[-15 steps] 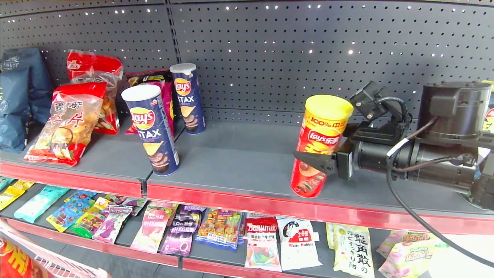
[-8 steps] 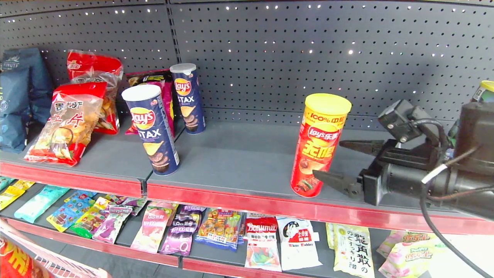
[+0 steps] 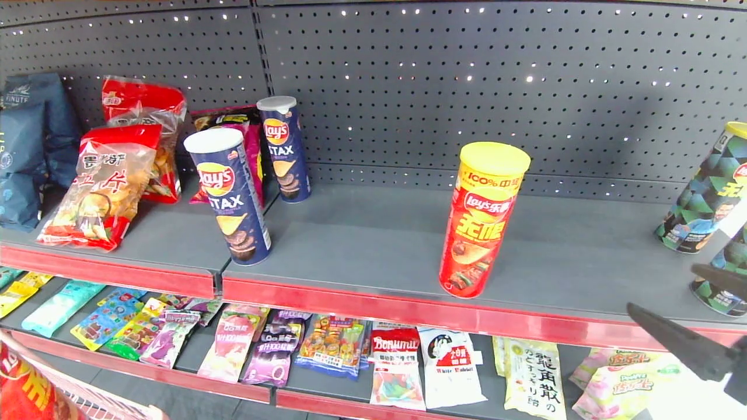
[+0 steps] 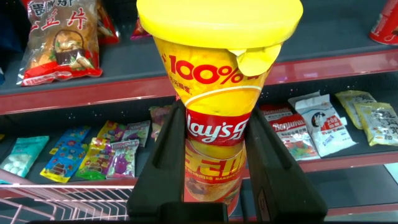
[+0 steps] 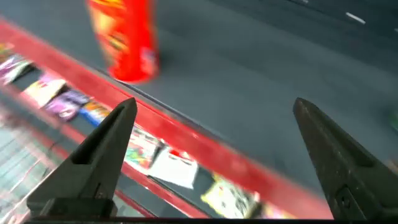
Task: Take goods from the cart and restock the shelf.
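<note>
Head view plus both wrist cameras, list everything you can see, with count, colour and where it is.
Shelf: one, grey with red front edge, two levels.
Red-and-yellow chip cans: two, one upright near the upper level's front edge, the other in the left tool.
Navy chip cans: two, upper level, left of centre.
Red snack bags: two, upper level, left.
Purple bag: one, behind the navy cans.
Dark blue bags: count unclear, far left.
Green patterned cans: two, upper level, far right.
Candy packets: many, mixed colours, lower level.
Cart: one, white wire, lower left corner.
Left tool: black, shut on a can.
Right tool: black, open, before the shelf's right end.
</note>
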You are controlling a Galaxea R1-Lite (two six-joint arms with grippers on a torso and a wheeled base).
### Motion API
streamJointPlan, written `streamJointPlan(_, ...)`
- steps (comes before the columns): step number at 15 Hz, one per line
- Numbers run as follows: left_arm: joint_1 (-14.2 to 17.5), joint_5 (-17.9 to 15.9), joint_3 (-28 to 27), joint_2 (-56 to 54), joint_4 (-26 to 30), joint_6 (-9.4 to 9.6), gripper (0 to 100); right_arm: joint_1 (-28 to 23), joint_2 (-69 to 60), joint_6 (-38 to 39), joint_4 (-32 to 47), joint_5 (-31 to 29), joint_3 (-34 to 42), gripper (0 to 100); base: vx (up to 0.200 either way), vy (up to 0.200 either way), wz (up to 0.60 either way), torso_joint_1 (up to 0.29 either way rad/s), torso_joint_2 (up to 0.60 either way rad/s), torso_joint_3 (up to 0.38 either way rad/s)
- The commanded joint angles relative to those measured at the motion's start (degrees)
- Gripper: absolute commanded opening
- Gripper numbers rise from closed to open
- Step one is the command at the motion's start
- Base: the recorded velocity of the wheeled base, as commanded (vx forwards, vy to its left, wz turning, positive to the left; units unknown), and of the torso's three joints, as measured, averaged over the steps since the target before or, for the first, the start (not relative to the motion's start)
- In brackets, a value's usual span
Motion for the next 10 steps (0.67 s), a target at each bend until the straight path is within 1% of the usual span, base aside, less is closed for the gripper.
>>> streamJointPlan(1,0.05,0.21,-0.36,3.12,-0.23,1.49,0,-11.09,-20.15,1.13,18.95,-2.20,0.30,100,0.000,0.000,0.00,0.000,0.00,0.000)
streamJointPlan(2,0.05,-0.06,-0.79,4.35,-0.31,1.66,0,-12.05,-23.93,1.04,30.47,-2.29,-4.98,100,0.000,0.000,0.00,0.000,0.00,0.000)
streamJointPlan(3,-0.04,-0.15,-0.62,4.62,-0.93,1.84,0,-12.32,-25.78,1.04,36.97,-2.55,-7.70,100,0.000,0.000,0.00,0.000,0.00,0.000)
streamJointPlan(4,-0.04,-0.23,-0.44,4.62,-1.19,1.93,0,-12.41,-27.80,1.13,39.17,-2.46,-7.97,100,0.000,0.000,0.00,0.000,0.00,0.000)
streamJointPlan(5,-0.04,-0.23,-0.44,4.62,-1.19,1.84,0,-12.49,-28.42,1.13,39.26,-2.46,-7.61,100,0.000,0.000,0.00,0.000,0.00,0.000)
streamJointPlan(6,-0.04,-0.23,-0.44,4.62,-1.19,1.84,0,-12.58,-31.76,0.69,38.55,-2.81,-4.19,100,0.000,0.000,0.00,0.000,0.00,0.000)
streamJointPlan(7,-0.13,-0.23,-0.53,4.71,-1.28,1.75,0,-13.37,-35.53,-0.72,37.15,-6.42,-0.67,100,0.000,0.000,0.00,0.000,0.00,0.000)
streamJointPlan(8,-0.13,-0.32,-0.44,4.62,-1.28,1.75,0,-13.64,-37.38,-0.80,36.44,-8.44,1.00,100,0.000,0.000,0.00,0.000,0.00,0.000)
streamJointPlan(10,-0.13,-0.76,0.00,4.53,-1.28,1.75,0,-13.81,-39.67,-0.98,35.56,-8.79,3.11,100,0.000,0.000,0.00,0.000,0.00,0.000)
